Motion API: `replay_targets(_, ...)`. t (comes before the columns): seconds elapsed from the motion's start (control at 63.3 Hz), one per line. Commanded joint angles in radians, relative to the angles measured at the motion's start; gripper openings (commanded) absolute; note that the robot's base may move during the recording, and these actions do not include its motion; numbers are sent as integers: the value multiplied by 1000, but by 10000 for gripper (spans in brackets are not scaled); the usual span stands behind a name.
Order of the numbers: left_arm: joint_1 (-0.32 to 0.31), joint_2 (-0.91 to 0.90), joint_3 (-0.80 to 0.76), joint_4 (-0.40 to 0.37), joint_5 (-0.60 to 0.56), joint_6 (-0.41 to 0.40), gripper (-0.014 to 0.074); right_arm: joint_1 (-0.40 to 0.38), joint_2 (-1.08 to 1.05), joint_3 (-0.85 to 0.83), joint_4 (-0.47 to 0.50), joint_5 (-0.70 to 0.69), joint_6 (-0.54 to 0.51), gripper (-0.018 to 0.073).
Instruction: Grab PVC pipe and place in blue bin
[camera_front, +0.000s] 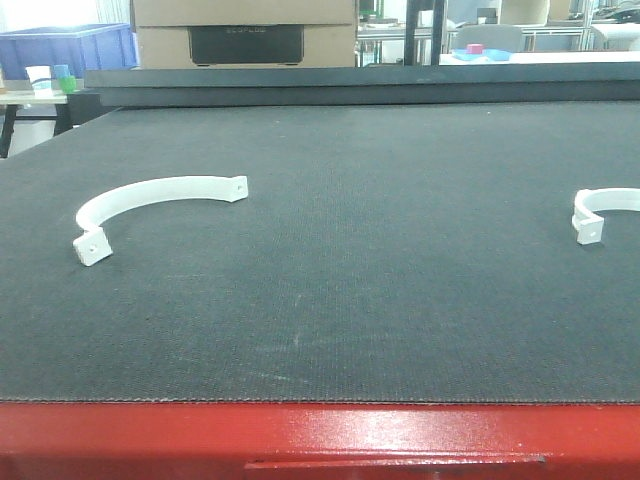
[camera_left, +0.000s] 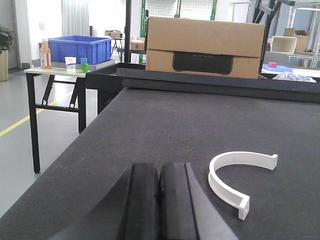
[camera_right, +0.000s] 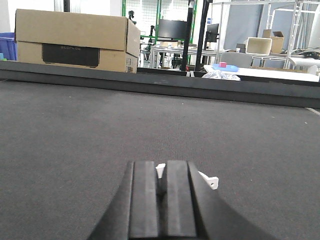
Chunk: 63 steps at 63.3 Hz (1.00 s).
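Observation:
Two white curved PVC pipe pieces lie on the dark table mat. One PVC pipe piece (camera_front: 160, 190) is at the left, the other PVC pipe piece (camera_front: 608, 205) is cut off by the right edge. The blue bin (camera_front: 65, 50) stands on a side table beyond the table's far left corner. In the left wrist view my left gripper (camera_left: 159, 172) is shut and empty, with the left pipe piece (camera_left: 220, 189) lying just ahead to its right. My right gripper (camera_right: 161, 167) is shut, and the right pipe piece (camera_right: 212, 182) pokes out from behind its fingertips. Neither gripper shows in the front view.
A cardboard box (camera_front: 245, 30) stands past the table's raised far rim. The table's front edge is red (camera_front: 320, 435). The side table (camera_left: 50, 70) holds the blue bin (camera_left: 80, 49), a bottle (camera_left: 45, 55) and small cups. Shelving and benches fill the background.

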<state>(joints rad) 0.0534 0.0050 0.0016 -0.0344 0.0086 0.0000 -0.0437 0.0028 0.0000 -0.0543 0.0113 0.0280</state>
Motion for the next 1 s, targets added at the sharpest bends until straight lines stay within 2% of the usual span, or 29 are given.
replay_targets(0.0, -1, -5, -2, -7, -24, 0, -111, -4, -3, 0, -4, -20, -2, -169)
replay_targets(0.506, -1, -5, -2, -7, -24, 0, -111, -4, -3, 0, -4, -20, -2, -169)
replay_targets(0.742, -1, -5, -2, -11, -121, 0, -111, -4, -3, 0, -4, -32, -2, -169)
replay_targets(0.821, -1, -5, -2, -59, -148, 0, -111, -4, -3, 0, -4, -35, -2, -169)
replay_targets(0.9, -1, -5, -8, -125, -150, 0, -111, -4, -3, 0, -2, -101, -2, -169)
replay_targets(0.979, -1, -5, -57, -128, -127, 0, -111, -4, -3, 0, 30, -245, 0, -169)
